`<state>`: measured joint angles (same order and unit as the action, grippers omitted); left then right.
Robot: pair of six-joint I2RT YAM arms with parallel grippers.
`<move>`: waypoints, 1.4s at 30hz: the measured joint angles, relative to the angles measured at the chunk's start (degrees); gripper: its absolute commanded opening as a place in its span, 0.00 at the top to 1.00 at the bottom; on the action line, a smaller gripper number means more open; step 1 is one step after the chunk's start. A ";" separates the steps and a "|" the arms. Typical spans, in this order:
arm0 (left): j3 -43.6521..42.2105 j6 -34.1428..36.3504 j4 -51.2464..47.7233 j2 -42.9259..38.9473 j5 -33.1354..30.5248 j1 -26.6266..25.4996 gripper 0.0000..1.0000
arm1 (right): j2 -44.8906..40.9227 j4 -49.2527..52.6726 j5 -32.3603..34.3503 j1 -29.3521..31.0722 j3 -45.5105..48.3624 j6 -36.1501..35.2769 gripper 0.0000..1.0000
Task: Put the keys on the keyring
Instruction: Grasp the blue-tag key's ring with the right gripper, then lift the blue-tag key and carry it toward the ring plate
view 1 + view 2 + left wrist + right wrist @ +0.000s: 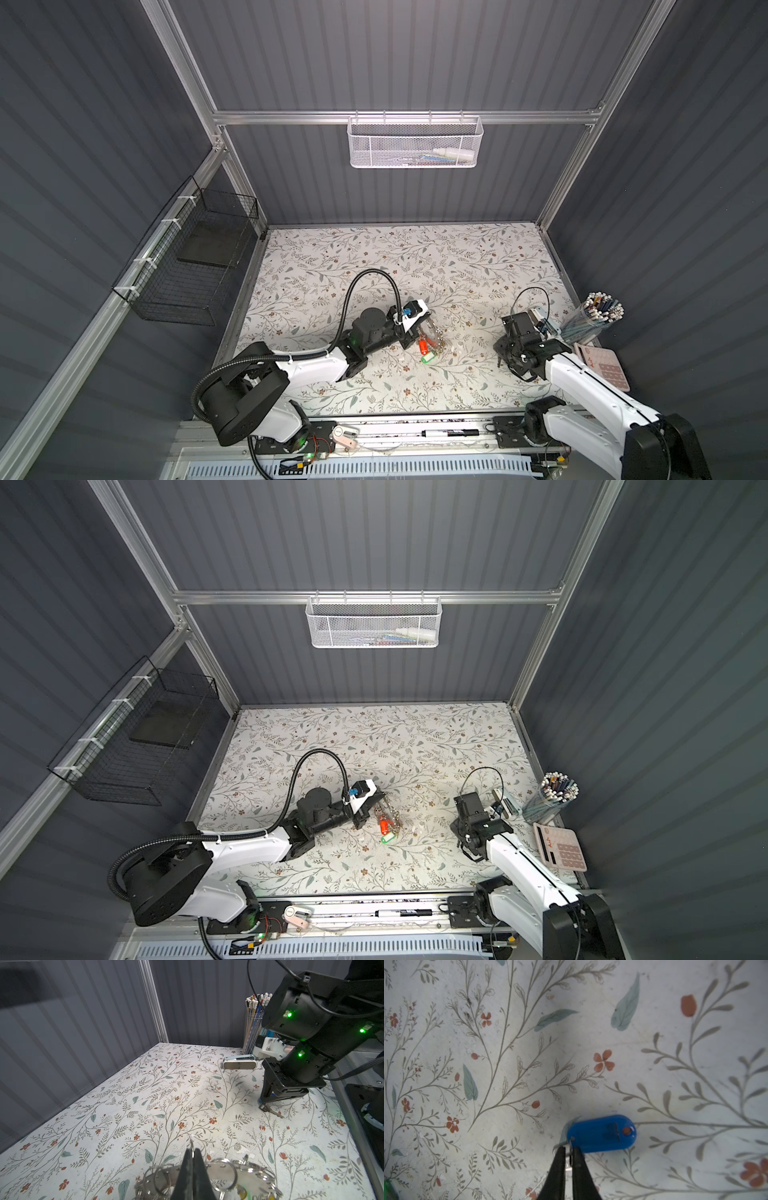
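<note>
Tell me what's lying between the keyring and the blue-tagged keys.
Nothing: only bare floral tabletop separates the keyring from the keys, as the left wrist view shows.

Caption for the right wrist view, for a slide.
Right gripper closes on the blue-tagged keys at their metal ring, floral table behind.

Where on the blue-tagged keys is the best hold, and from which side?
Probably the metal end beside the blue tag, from straight above: the keys lie flat, and thin metal suits a narrow pinch better than the broad tag.
</note>
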<state>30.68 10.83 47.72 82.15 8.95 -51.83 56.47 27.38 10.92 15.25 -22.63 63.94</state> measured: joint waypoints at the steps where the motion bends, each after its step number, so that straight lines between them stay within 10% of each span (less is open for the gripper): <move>1: 0.00 -0.02 -0.02 0.00 0.04 0.00 1.00 | 0.07 -0.02 0.00 0.00 0.00 -0.04 0.90; 22: -0.17 -1.03 0.44 0.00 -0.87 0.00 1.00 | -8.83 -9.81 -3.65 -0.02 1.90 -12.39 1.00; 42: -1.29 -4.24 1.62 -3.08 -4.55 0.00 1.00 | -13.92 -48.52 -40.85 -0.11 6.05 -33.73 1.00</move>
<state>29.39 6.59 49.34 79.07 4.40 -51.83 42.54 -21.15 -29.93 15.14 -16.58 30.22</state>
